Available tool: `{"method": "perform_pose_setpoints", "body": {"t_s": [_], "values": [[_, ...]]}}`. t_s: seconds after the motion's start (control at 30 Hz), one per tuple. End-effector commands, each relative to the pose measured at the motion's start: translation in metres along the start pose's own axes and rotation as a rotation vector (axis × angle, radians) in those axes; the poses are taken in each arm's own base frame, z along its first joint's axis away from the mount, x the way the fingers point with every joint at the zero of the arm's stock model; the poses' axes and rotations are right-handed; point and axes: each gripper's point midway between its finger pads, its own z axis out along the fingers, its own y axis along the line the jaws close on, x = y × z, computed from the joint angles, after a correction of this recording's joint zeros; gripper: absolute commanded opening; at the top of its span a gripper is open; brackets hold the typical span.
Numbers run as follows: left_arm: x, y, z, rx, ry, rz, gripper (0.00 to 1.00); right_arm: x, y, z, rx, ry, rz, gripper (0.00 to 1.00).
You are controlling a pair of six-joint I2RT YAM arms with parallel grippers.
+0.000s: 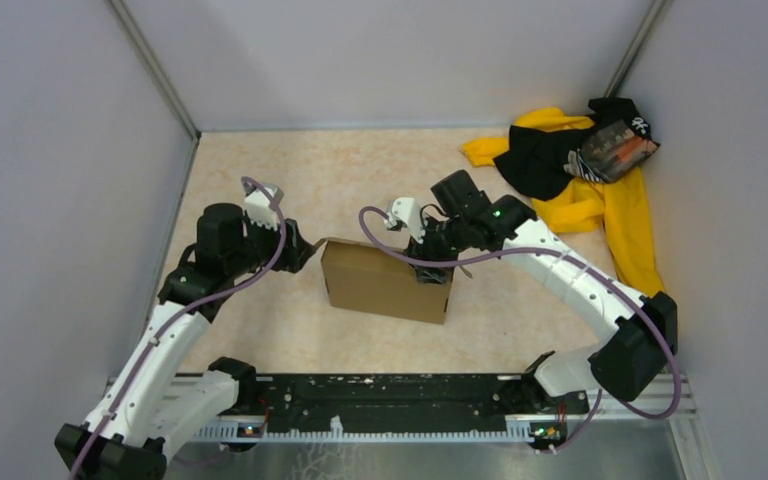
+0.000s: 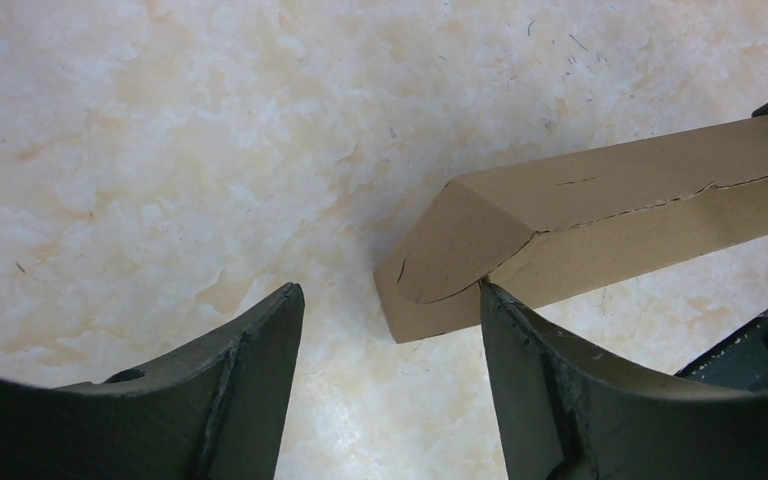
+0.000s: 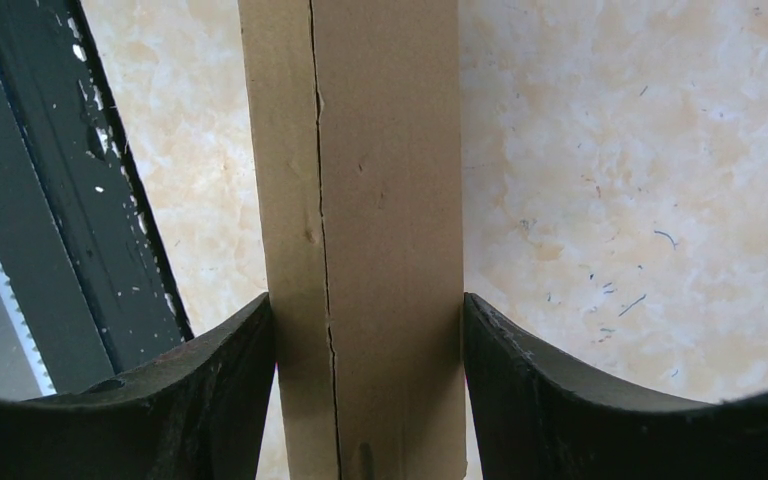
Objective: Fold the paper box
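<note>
Grey walls (image 1: 60, 150) enclose a pale marbled worktop (image 1: 260, 180). At its middle the plain brown cardboard paper box (image 1: 385, 285) stands on edge. My right hand (image 3: 367, 315) is clamped across its right end. My left hand (image 2: 390, 300) is spread wide, one finger touching the left end. The box looks light and stiff, yet easily creased, so I'd grip flat panels near the folds, gently.

Paper box (image 1: 385, 282) mid-table. Left gripper (image 1: 305, 250) just beside its left end, one finger touching the corner. Right gripper (image 1: 432, 262) astride its right end, fingers touching both sides. Cloth pile (image 1: 610, 200) in far right corner, well apart.
</note>
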Motion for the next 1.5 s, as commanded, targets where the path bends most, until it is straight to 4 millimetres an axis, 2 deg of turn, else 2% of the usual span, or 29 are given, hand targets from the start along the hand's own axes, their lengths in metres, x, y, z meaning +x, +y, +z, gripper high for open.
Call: {"method": "perform_pose_setpoints", "body": {"t_s": [0.0, 0.13, 0.5, 0.67, 1.27, 1.47], "values": [[-0.023, -0.006, -0.001, 0.019, -0.066, 0.043, 0.69, -0.005, 0.002, 0.0, 0.004, -0.033, -0.023, 0.52], [-0.022, -0.011, 0.001, 0.048, -0.056, 0.045, 0.58, -0.005, 0.001, 0.003, 0.003, -0.033, -0.023, 0.51], [-0.023, -0.016, 0.003, 0.069, -0.055, 0.054, 0.56, -0.006, 0.002, 0.008, -0.01, -0.044, -0.012, 0.49], [-0.024, -0.017, 0.005, 0.07, -0.048, 0.054, 0.47, -0.007, 0.003, 0.008, -0.012, -0.048, -0.01, 0.48], [-0.027, -0.024, 0.01, 0.075, -0.005, 0.055, 0.3, -0.007, 0.003, 0.015, -0.009, -0.05, -0.013, 0.44], [-0.024, -0.023, 0.011, 0.064, 0.018, 0.058, 0.29, -0.008, 0.001, 0.016, -0.005, -0.052, -0.014, 0.43]]}}
